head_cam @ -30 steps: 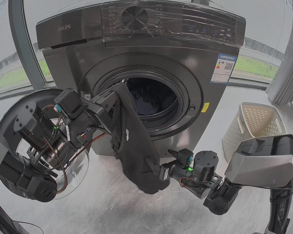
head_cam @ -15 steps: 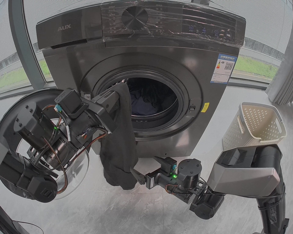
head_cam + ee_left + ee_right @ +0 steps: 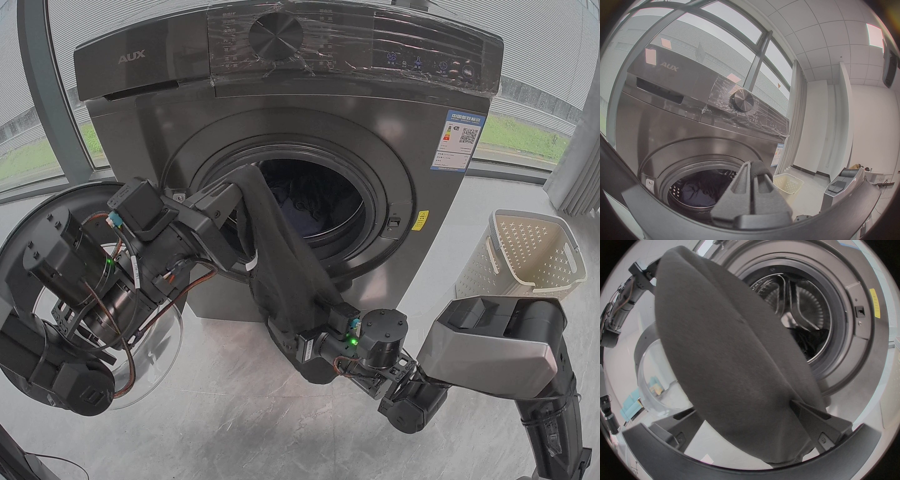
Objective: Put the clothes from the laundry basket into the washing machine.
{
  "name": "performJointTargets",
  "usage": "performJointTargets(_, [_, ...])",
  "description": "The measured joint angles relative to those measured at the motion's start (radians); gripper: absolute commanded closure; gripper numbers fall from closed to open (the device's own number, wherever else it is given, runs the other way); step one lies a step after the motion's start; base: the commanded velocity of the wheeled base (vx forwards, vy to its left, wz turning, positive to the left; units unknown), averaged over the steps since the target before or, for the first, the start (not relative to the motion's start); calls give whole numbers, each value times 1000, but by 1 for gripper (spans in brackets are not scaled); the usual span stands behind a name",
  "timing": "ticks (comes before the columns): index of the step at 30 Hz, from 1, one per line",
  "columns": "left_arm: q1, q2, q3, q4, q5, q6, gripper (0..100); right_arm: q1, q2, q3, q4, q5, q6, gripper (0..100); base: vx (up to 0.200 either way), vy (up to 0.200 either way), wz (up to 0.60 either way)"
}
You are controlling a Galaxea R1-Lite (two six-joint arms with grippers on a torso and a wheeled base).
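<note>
A dark grey garment (image 3: 281, 269) stretches from the washing machine's (image 3: 400, 187) open mouth down to the floor side. My left gripper (image 3: 239, 187) is shut on its top end at the left rim of the opening; the shut fingers (image 3: 742, 187) pinch cloth at their tip. My right gripper (image 3: 289, 342) is low in front of the machine, pressed into the garment's lower part. Its fingers (image 3: 818, 422) stand wide apart, open, with the garment (image 3: 731, 352) draped over and between them. Dark clothes (image 3: 306, 200) lie in the drum.
The machine's round door (image 3: 75, 206) hangs open at the left, behind my left arm. A white laundry basket (image 3: 531, 250) stands on the floor to the right of the machine. Grey tiled floor (image 3: 237, 425) lies in front.
One second ago the right gripper held the garment's lower end, then it let go and the cloth hung straight. Now it has moved up into the cloth, pulling it slantwise.
</note>
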State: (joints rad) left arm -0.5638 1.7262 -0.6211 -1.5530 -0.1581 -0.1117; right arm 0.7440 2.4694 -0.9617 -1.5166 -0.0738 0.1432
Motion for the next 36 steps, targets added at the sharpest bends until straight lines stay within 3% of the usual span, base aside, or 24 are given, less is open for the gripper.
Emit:
performJointTargets(10, [-3,-12,-2,0,-1,0,100,-38,21,-47,1,-60,4,100,0,0,0])
performJointTargets(25, [17,-3,27,0,-6,-2,100,-55,-87,-16,-2,-83,19,100,0,0,0])
performJointTargets(36, [84,92,175,0,-83,20,100,-53,-245,71,-4,-85,20,100,0,0,0])
